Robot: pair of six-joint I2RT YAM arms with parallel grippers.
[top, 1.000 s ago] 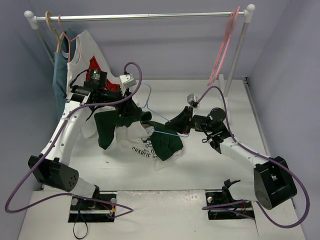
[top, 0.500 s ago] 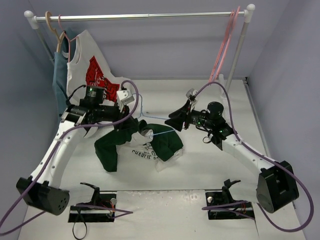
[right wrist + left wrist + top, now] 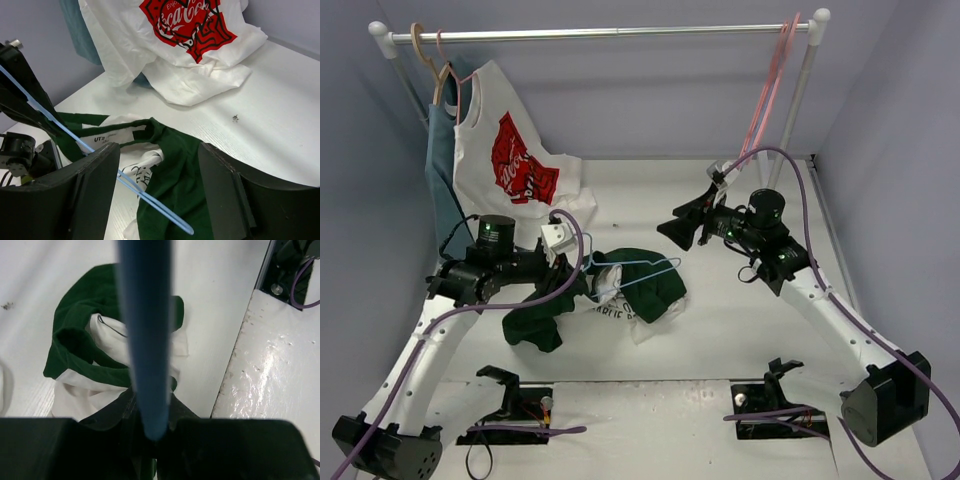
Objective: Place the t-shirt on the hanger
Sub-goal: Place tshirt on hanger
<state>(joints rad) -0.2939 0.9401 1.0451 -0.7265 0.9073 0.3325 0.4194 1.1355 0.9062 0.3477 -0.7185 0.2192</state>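
The t-shirt [image 3: 655, 288] is soft, matt, crumpled cloth, and the hanger [image 3: 650, 263] is thin, smooth wire with a light blue coating. The counter [image 3: 720, 325] is matt white with a fine grain; the far rail [image 3: 600, 33] is shiny metal.

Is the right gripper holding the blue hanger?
No, the right gripper stands open, apart from the hanger, whose wire lies over the t-shirt.

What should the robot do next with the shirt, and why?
Probably lower the open right gripper and grab the shirt by its green edge. The left gripper pinches the hanger, and the wire lies over the crumpled shirt, so the cloth has to be pulled onto it.
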